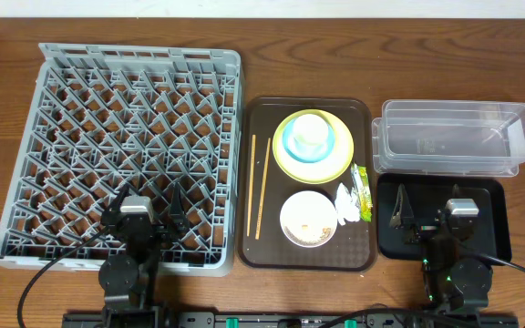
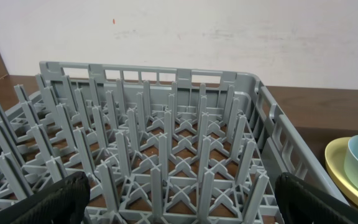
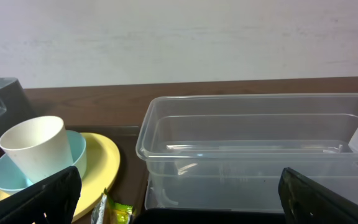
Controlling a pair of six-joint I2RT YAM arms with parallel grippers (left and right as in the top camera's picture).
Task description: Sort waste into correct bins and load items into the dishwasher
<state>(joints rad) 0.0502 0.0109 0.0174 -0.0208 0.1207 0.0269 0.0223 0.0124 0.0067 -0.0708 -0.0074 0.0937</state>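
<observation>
Hanging open and empty, the left hand (image 1: 146, 214) is over the dish rack (image 1: 25, 164), the right hand (image 1: 429, 214) over the black tray (image 1: 498, 244), each near its job.

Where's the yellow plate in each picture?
Overhead: the yellow plate is in the upper middle, on the brown tray.
Left wrist: the plate is at the lower right edge, cut off.
Right wrist: the plate is at the lower left, beside the clear tub.
Shared landmark: the light blue bowl sitting on it.
</observation>
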